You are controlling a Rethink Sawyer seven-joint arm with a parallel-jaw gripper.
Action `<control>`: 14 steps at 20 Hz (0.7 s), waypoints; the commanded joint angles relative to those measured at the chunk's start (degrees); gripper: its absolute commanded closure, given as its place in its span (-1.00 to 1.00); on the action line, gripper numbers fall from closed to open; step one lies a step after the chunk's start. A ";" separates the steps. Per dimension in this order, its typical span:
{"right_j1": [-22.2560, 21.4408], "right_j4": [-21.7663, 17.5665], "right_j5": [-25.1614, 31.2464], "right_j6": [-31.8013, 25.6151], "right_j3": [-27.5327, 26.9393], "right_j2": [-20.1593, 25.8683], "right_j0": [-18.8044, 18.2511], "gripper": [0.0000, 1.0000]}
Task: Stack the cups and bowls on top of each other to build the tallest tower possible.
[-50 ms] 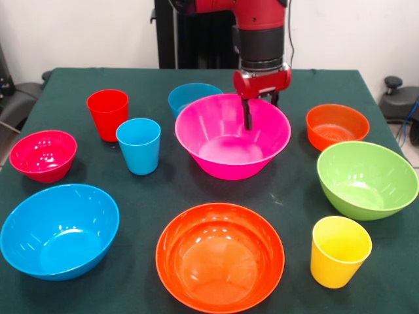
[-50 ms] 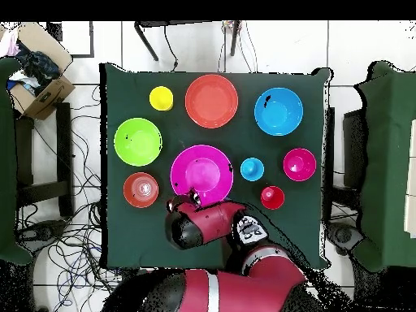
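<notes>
Pink bowl (image 1: 232, 147) under unmarked gripper (image 1: 249, 121)

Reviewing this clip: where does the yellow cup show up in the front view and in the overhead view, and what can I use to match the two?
Front view: the yellow cup stands at lower right, just below the large green bowl.
Overhead view: the yellow cup sits at upper left of the table, above the large green bowl.
Shared landmark: the large orange bowl beside the cup in both views.
</notes>
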 commanded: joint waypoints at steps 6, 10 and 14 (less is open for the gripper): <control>4.78 -0.65 3.84 4.19 -5.95 -0.18 2.42 1.00; 2.01 -0.68 5.86 3.78 -3.86 0.75 1.58 1.00; 0.08 -0.11 8.02 3.50 -2.65 0.98 1.01 1.00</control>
